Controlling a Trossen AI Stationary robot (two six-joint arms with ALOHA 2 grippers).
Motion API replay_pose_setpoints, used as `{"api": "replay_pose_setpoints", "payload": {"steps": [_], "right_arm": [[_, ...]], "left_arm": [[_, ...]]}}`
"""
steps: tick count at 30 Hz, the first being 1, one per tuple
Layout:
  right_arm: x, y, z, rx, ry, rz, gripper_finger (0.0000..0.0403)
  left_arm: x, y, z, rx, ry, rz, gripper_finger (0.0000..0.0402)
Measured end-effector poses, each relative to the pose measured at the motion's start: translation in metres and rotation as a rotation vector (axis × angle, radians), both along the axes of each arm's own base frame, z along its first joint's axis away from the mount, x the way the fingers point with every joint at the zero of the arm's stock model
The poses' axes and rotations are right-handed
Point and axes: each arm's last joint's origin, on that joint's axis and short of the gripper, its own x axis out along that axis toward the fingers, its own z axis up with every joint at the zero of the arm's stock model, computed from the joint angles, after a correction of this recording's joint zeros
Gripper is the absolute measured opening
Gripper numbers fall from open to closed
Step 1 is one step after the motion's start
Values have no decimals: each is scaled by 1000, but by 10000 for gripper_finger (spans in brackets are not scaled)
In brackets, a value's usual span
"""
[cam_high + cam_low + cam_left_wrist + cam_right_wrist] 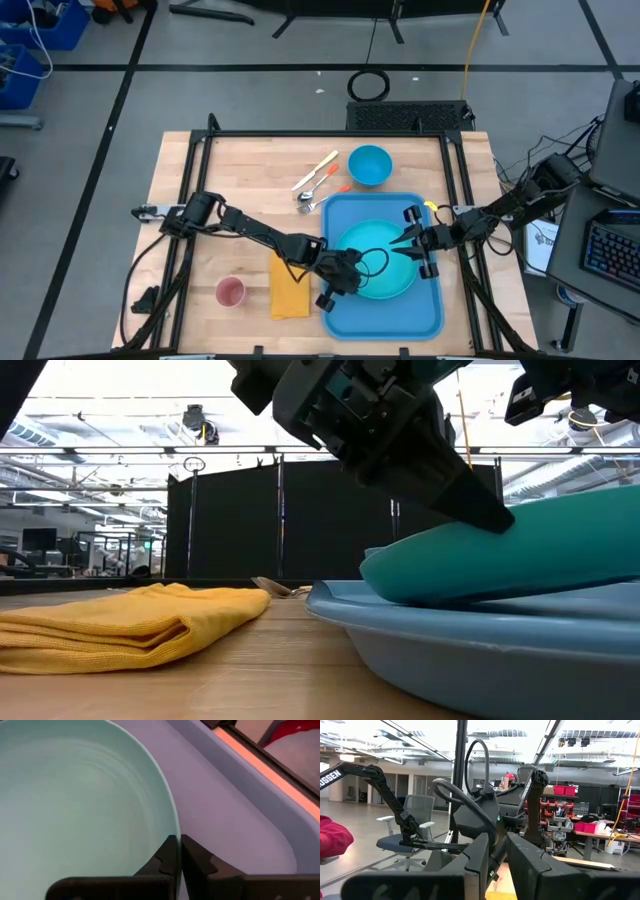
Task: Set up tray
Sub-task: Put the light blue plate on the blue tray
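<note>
Pinching the turquoise plate [380, 258] by its near rim with my left gripper [352, 272], fingers closed thin on the edge, so it sits tilted on the tray [345, 312] at the table's right-front. My right gripper [412, 240] hovers above the opposite rim. Tray's smooth blue plastic; napkin [288, 288] is soft folded cloth beside it.

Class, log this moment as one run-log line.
left pincer: shut on plate rim | right pincer: over plate, not gripping | plate: tilted on tray | napkin: beside tray
</note>
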Motion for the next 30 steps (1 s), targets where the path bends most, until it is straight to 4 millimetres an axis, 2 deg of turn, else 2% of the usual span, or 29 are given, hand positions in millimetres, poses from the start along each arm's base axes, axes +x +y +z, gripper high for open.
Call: {"api": "replay_pose_setpoints", "payload": {"steps": [16,30], "right_arm": [[0,0,-1,-3,6,0,59],[0,0,-1,-3,6,0,59]], "left_arm": [[0,-1,0,-4,0,32,24],[2,-1,2,-49,-7,51,125]]}}
